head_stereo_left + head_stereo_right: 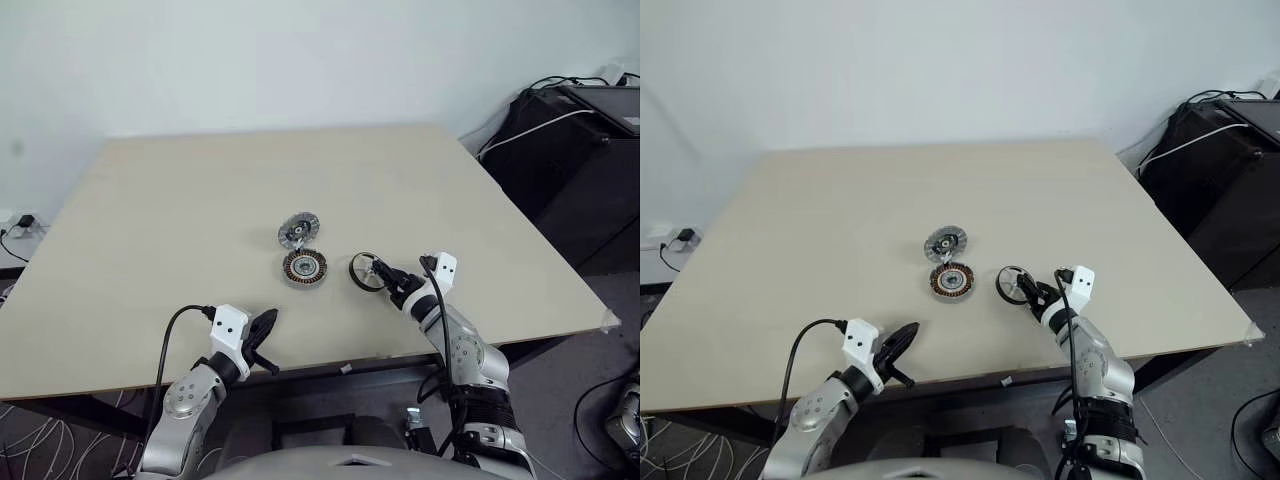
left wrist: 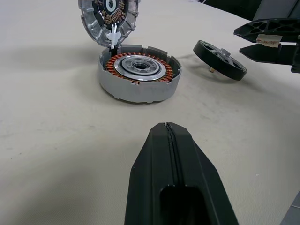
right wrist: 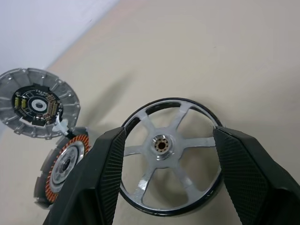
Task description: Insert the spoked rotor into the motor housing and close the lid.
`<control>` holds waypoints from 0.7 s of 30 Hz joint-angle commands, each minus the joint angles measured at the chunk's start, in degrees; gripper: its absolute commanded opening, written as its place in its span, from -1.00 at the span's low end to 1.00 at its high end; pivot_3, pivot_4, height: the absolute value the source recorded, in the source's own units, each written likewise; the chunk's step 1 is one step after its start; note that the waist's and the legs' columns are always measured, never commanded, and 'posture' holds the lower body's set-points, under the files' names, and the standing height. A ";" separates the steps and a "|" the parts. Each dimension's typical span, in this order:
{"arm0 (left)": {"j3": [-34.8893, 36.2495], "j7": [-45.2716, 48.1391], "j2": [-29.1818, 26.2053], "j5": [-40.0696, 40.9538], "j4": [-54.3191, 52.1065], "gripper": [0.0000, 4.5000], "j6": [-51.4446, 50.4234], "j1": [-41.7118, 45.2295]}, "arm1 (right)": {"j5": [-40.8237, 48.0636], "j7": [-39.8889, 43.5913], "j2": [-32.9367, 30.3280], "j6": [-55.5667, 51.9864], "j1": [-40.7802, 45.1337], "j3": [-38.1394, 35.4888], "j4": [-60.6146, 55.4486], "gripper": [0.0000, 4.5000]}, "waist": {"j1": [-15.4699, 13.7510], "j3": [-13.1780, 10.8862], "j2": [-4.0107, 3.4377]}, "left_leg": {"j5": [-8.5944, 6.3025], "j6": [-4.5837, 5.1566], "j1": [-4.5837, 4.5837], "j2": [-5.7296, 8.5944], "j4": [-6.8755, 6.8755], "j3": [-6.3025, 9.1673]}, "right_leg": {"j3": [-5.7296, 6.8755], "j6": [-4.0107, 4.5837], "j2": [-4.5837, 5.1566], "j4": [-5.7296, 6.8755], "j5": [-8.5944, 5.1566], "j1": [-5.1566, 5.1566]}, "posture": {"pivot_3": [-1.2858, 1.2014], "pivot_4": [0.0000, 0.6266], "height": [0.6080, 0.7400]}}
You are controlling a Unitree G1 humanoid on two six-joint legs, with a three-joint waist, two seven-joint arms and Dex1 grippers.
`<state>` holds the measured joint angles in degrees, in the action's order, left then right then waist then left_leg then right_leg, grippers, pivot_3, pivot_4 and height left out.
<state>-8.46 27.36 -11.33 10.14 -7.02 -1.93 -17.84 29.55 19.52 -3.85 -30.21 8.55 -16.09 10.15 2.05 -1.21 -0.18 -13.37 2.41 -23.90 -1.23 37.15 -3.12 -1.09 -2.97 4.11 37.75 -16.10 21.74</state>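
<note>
**Rotor not yet picked up; housing stands empty with its lid open**

Nothing of the task is finished yet, as far as the scene shows. The motor housing (image 1: pixel 304 267) sits near the middle of the table (image 1: pixel 150 230), a little toward the near edge, its copper windings exposed. The lid (image 1: pixel 297 231) stands tilted open just behind it, joined to the housing's far rim by a small white hinge piece, circuit face showing.

The spoked rotor (image 3: pixel 171 161) rests on the table just beside the housing, toward the right edge, apart from it. The right gripper (image 3: pixel 166 178) has its fingers spread on either side of the rotor's rim; they bracket it, but whether they touch it I cannot tell. The left gripper (image 2: pixel 171 176) waits at the near edge, fingers pressed together, holding nothing.

Left to do, by my judgement: grasp the rotor, seat it in the housing, fold the lid down.
</note>
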 commanded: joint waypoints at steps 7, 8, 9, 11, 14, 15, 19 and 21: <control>-0.07 -0.47 0.35 0.10 -1.85 -1.00 1.00 0.29 | -0.67 -0.28 0.68 1.10 2.31 1.96 2.51 0.41 | 0.03 0.00 -0.01 | 0.00 0.00 0.00 0.00 0.00 0.00 | -0.01 0.00 0.00 0.00 0.00 0.00 | 0.03 -1.00 1.00; -0.07 -0.52 0.36 0.10 -1.92 -1.00 1.02 0.23 | -0.85 -0.41 0.76 1.42 2.61 1.97 3.20 0.41 | 0.07 0.00 -0.01 | -0.01 -0.02 0.00 0.00 0.00 0.00 | -0.02 0.00 0.01 0.00 0.00 0.00 | 0.03 -1.00 1.00; -0.06 -0.59 0.37 0.08 -1.97 -1.00 1.08 0.18 | -1.09 -0.59 0.84 1.75 2.94 1.96 3.83 0.41 | 0.09 0.01 0.00 | -0.05 -0.08 0.01 0.00 0.00 0.00 | -0.02 0.00 0.01 0.00 0.00 0.00 | 0.03 -1.00 1.00; -0.04 -0.72 0.40 0.05 -2.03 -1.00 1.16 0.07 | -1.52 -0.83 0.89 2.25 3.48 1.91 4.92 0.41 | 0.08 0.01 -0.01 | -0.07 -0.12 0.02 0.00 0.00 0.00 | -0.02 0.00 0.01 0.01 0.00 -0.01 | 0.03 -1.00 1.00; -0.08 -0.99 0.43 0.02 -2.11 -1.00 1.24 -0.15 | -1.89 -0.75 0.93 2.50 3.93 2.31 5.94 0.41 | 0.07 0.01 -0.01 | -0.07 -0.12 0.02 -0.01 0.00 0.00 | -0.02 0.00 0.00 0.01 0.00 -0.01 | 0.03 -1.00 1.00; -0.10 -1.08 0.45 0.03 -2.12 -1.00 1.25 -0.21 | -1.85 -0.56 1.00 2.34 4.00 2.44 6.11 0.41 | 0.07 0.01 -0.02 | -0.07 -0.12 0.02 0.00 0.00 0.00 | -0.02 0.00 0.00 0.01 0.00 -0.01 | 0.03 -1.00 1.00; -0.28 -1.37 0.56 -0.02 -2.10 -1.00 1.23 -0.30 | -0.46 2.00 1.40 0.30 3.55 3.47 5.12 0.41 | 0.14 0.02 -0.01 | -0.06 -0.10 0.02 -0.01 0.00 0.00 | -0.03 0.00 0.00 0.01 0.00 -0.01 | 0.03 -1.00 1.00; -0.34 -1.44 0.62 -0.08 -2.08 -1.00 1.18 -0.31 | 0.50 3.65 1.59 -0.98 3.05 3.93 3.97 0.41 | 0.18 0.02 -0.01 | -0.03 -0.06 0.03 -0.02 0.00 0.00 | -0.03 0.00 -0.02 0.01 0.00 -0.01 | 0.03 -1.00 1.00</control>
<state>-8.54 26.17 -10.99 10.08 -7.03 -1.91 -18.48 28.41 21.32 -2.92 -29.72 11.76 -13.78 15.88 2.23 -1.20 -0.20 -13.38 2.39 -23.87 -1.26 37.15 -3.12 -1.13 -2.97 4.09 37.77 -16.10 21.73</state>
